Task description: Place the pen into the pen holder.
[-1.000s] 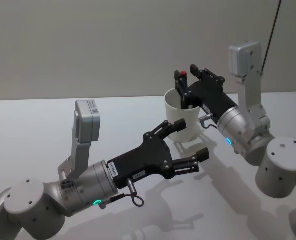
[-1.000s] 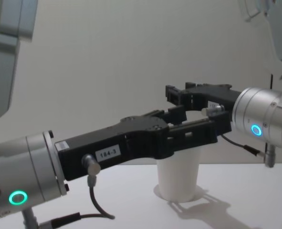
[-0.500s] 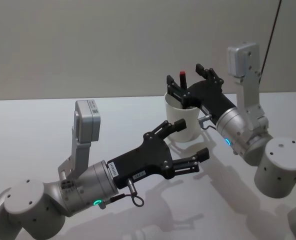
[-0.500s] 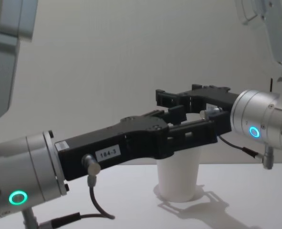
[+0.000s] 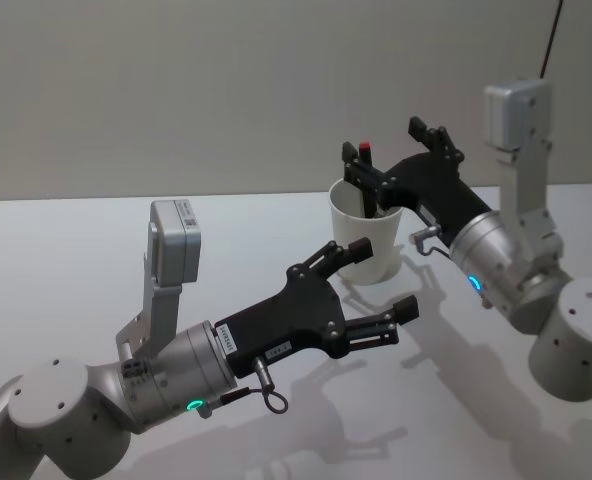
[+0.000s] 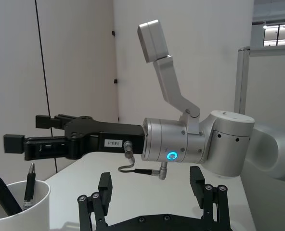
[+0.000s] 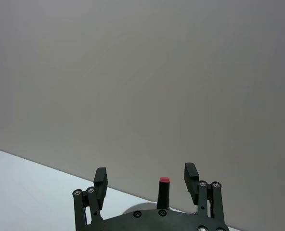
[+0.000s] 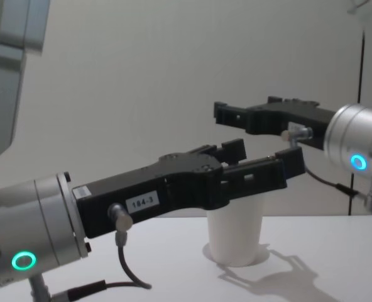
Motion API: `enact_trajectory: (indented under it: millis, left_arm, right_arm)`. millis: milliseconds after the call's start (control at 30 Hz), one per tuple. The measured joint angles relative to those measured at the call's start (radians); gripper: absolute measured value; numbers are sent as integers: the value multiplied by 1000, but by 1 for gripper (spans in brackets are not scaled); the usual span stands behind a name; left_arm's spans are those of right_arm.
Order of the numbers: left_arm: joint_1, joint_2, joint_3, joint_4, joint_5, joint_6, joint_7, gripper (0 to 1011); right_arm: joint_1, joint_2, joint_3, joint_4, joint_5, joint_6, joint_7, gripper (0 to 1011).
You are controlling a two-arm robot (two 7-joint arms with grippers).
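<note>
Two hands reach over the white desk (image 5: 96,230). On the left, the left hand (image 5: 368,293) hangs low above the desk with its fingers spread and nothing between them, just in front of the pen holder (image 5: 366,240). The pen holder, a white paper cup, stands upright on the desk near the middle. The pen (image 5: 367,178), dark with a red cap end, stands tilted inside it, its top poking above the rim; the left wrist view shows a second, silver-tipped pen (image 6: 30,185) in the cup beside it. To the right, the right hand (image 5: 401,152) hovers above the cup's rim, fingers apart and released, clear of the pen.
</note>
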Motion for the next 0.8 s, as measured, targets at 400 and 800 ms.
enact_trajectory:
  millis: [400,800]
  left_arm:
    - [0,0,0,0,0,0,0,1001]
    - [-5,3,8,0,20,1,53,1001]
  right_arm:
    - [-53,49,27,-82,35,2,-32,1002]
    - [-104,79,49,-108,45,-8,-41,1002]
